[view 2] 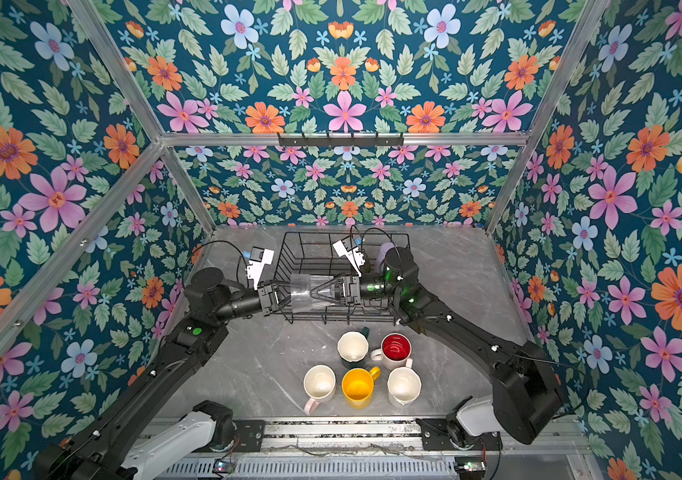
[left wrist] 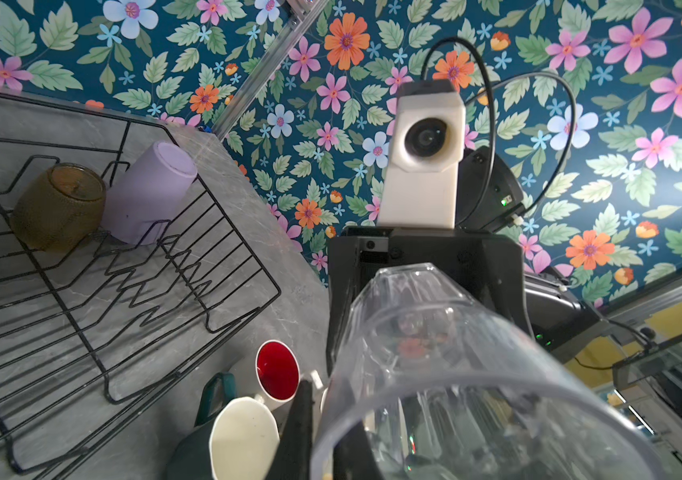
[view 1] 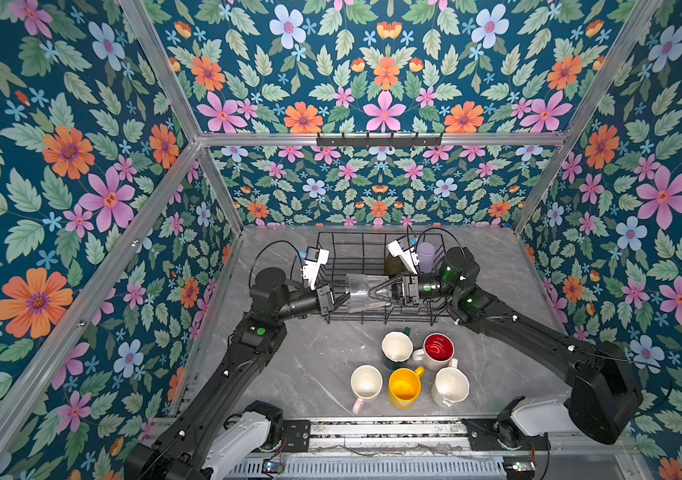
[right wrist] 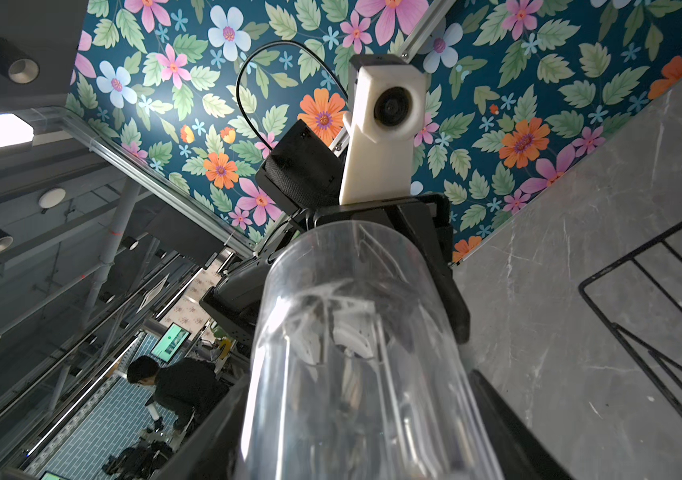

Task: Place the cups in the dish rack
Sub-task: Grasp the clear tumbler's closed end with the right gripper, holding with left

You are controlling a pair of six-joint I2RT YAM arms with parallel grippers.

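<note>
Eight cups on view: three at the rack, five in front of it. Item one, a clear tapered glass (view 1: 358,286) (view 2: 302,287) (left wrist: 455,353) (right wrist: 352,353), lies on its side in the air over the near left part of the black wire dish rack (view 1: 356,232) (view 2: 343,233) (left wrist: 223,208), carried between both arms. The left gripper (view 1: 343,297) (view 2: 287,296) is clamped tight on the wall at its wide rim. The right gripper (view 1: 372,293) (view 2: 316,293) has its triangular jaws straddling the narrow base end, and I cannot tell whether they press it or stand just clear. Items two and three, an olive-amber textured glass (view 1: 392,264) (left wrist: 58,208) and a lilac tumbler (view 1: 426,253) (left wrist: 152,191), sit side by side, bases up and leaning, in the rack's far right corner. Items four to eight stand upright, mouths up, clustered on the grey marbled tabletop (view 1: 289,374) just in front of the rack. A dark green mug (view 1: 396,348) with a cream inside stands beside a white mug lined red (view 1: 438,348). Nearer the front edge, a pale pink mug (view 1: 366,382), a yellow mug (view 1: 405,386) and a plain white mug (view 1: 450,385) stand in a row. A black hook rail (view 1: 379,140) hangs well above and behind the rack.
</note>
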